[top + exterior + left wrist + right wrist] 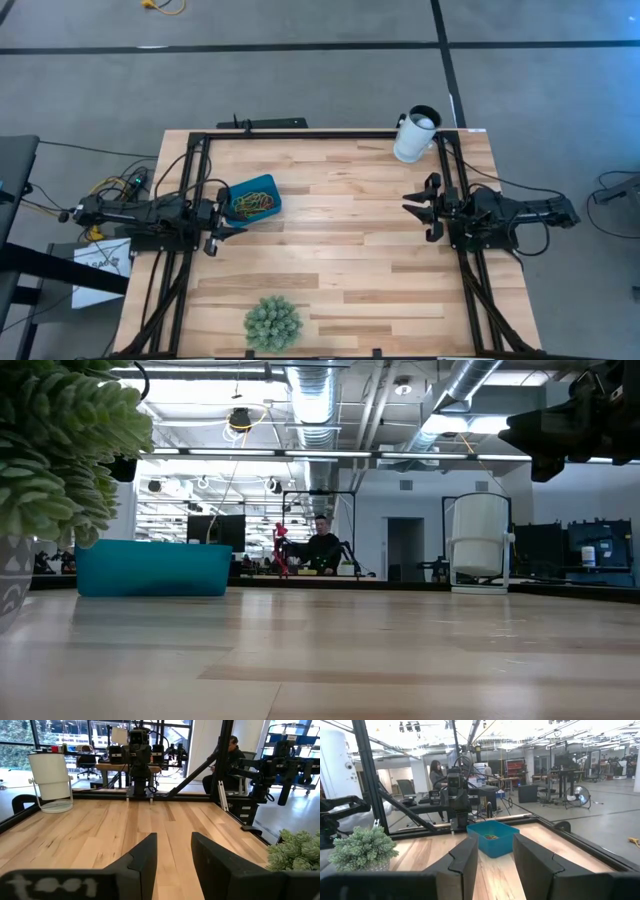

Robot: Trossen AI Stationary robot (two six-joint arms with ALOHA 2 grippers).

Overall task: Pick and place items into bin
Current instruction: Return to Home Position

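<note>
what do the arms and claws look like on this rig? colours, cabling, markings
Left arm and right arm: black, jointed, blocky. The left claw and right claw each have two flat, angular dark fingers. Black cables run by both bases; yellow and orange wires sit by the left one. A blurred pale marking shows on the left claw's body.

Wooden table [350, 230]: bin [266, 186], cup [413, 137], spiky plant [272, 323].
</note>
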